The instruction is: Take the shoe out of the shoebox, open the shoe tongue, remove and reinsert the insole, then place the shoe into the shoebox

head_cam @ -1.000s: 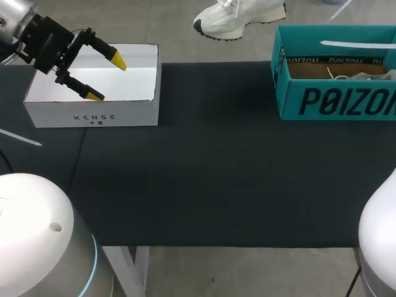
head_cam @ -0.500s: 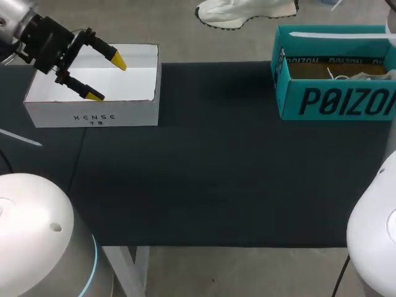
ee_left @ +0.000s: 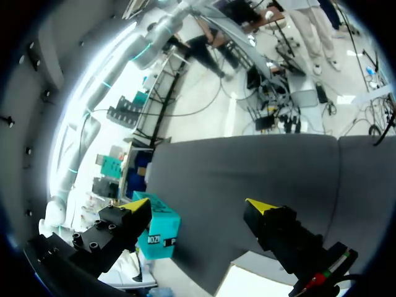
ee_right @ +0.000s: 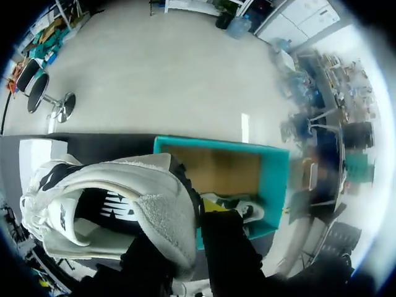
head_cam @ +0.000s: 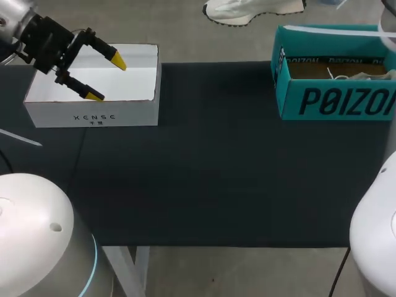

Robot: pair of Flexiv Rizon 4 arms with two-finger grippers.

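Overhead, the right claw (ee_right: 185, 247) clamps the shoe (head_cam: 253, 8) by its heel, eleven o'clock off the shoebox (head_cam: 334, 102); the left claw (head_cam: 106, 78) gapes wide.

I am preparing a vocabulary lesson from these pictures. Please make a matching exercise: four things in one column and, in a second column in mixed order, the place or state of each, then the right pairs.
Things
1. white cardboard box
2. teal cardboard shoebox
3. white sneaker
4. left gripper

Places or states
A. fingers apart, holding nothing
B. on the right side of the table, open
C. held by the right gripper, off the table
D. on the table's left side, under the left gripper

Pairs: 1-D, 2-B, 3-C, 4-A
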